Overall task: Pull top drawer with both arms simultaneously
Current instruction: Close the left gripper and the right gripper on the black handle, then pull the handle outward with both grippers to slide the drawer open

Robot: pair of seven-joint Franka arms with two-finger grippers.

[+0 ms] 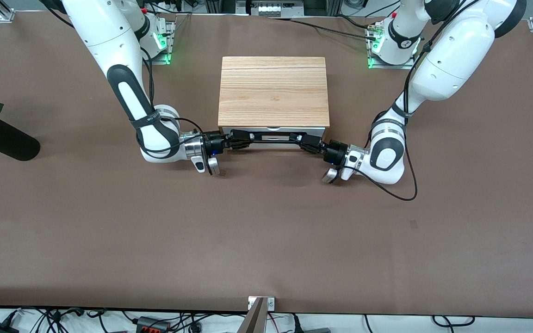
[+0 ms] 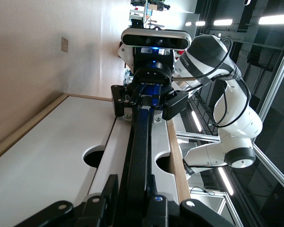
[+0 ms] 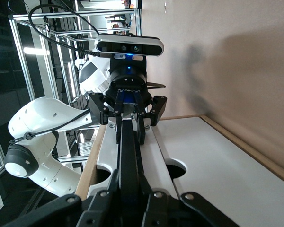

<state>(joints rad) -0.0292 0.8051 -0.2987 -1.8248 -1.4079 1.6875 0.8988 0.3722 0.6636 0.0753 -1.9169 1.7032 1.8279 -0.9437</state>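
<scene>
From the front view I am seeing the top drawer (image 1: 273, 137) facing the camera, barely out of the light-wood cabinet (image 1: 273, 92). The left gripper (image 1: 304, 140) and right gripper (image 1: 238, 138) are clamping opposite ends of a black bar in front of it. The front and wrist views are showing the fingers (image 2: 114, 187) closing around the bar (image 3: 128, 156).

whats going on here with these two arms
Both arms are at the front of a wooden cabinet, each clamped on one end of a black bar in front of the top drawer. The right gripper and left gripper are shut on it. The top drawer looks barely out, if at all.
</scene>
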